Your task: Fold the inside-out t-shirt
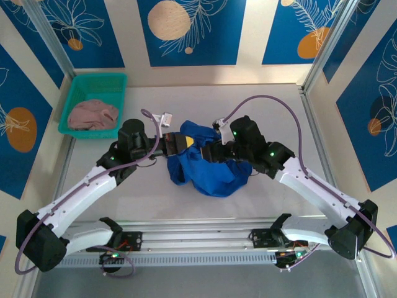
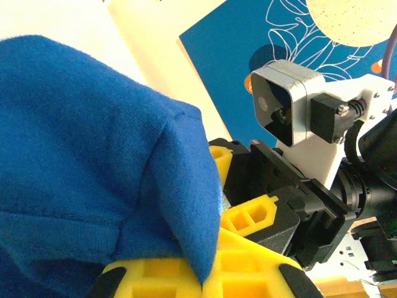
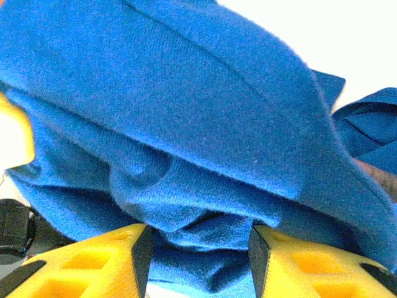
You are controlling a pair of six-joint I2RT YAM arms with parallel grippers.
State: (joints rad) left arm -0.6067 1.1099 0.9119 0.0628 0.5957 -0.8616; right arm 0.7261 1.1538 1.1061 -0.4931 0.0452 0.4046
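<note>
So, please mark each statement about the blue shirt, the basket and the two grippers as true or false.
1. The royal-blue cotton t-shirt lies flat and neatly folded. False: it is bunched in a heap.
2. The dusty-pink garment lies in the green plastic basket. True.
3. The left gripper stands wide open. False: it is shut on the blue fabric.
4. Blue fabric sits between the fingers of the right gripper. True.

The royal-blue inside-out t-shirt (image 1: pixel 211 175) is soft cotton, crumpled in a loose bundle at the middle of the tabletop (image 1: pixel 279 112), its upper part raised and its folds hanging.
</note>
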